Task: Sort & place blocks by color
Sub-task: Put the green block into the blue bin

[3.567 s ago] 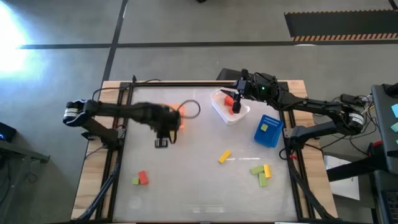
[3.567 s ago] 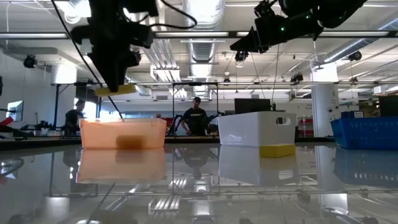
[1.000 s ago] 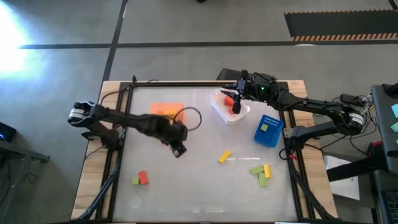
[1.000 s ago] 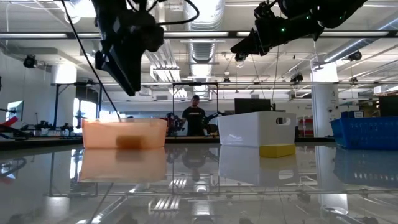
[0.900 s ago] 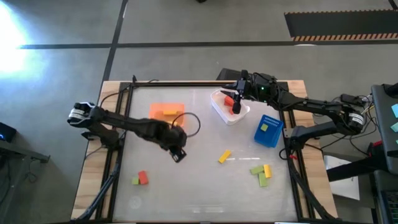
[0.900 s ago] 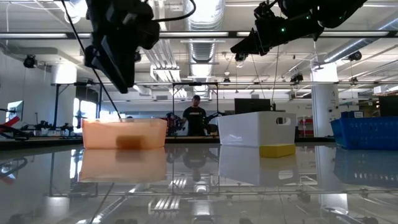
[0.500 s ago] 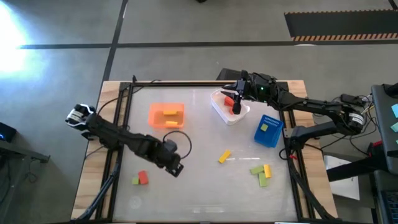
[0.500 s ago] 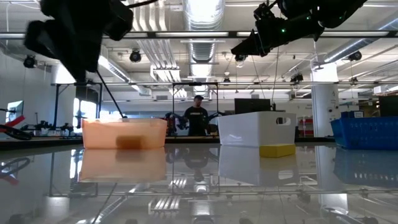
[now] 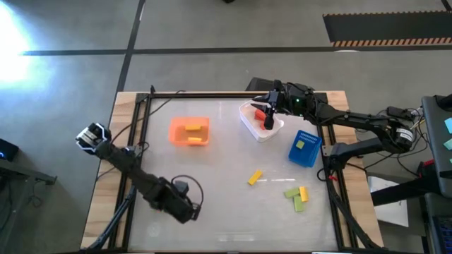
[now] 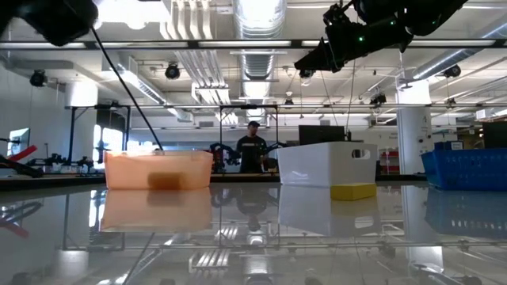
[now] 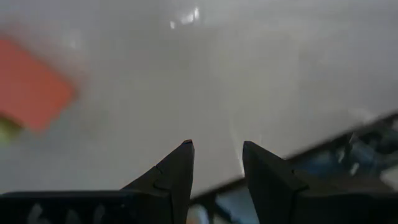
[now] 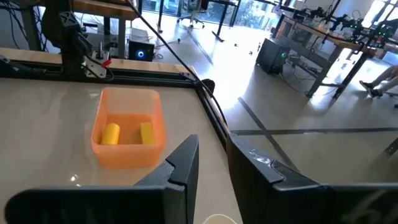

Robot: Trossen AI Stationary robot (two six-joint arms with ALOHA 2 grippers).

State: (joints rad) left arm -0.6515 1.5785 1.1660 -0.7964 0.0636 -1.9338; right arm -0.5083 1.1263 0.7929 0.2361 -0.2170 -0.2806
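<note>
My left gripper (image 9: 188,213) (image 11: 217,155) hovers open over the table's near-left part. In its wrist view a red block (image 11: 31,90) with a green block (image 11: 5,129) beside it lies on the table, off to one side of the fingers; the arm hides both in the high view. My right gripper (image 9: 269,111) (image 12: 212,155) waits nearly closed above the white bin (image 9: 263,131), which holds red blocks (image 9: 269,123). A yellow block (image 9: 255,178), two green blocks (image 9: 292,192) (image 9: 299,205) and another yellow one (image 9: 304,192) lie flat near the right.
The orange bin (image 9: 189,131) (image 12: 127,134) holds two yellow blocks. The blue bin (image 9: 305,148) holds one green block. All three bins stand in the far half. Black frame rails run along the table's edges. A person stands in the room beyond the table (image 10: 250,150).
My left arm has swung from beside the orange bin toward the table's near-left corner, and now covers the red and green blocks there. My right arm has kept still.
</note>
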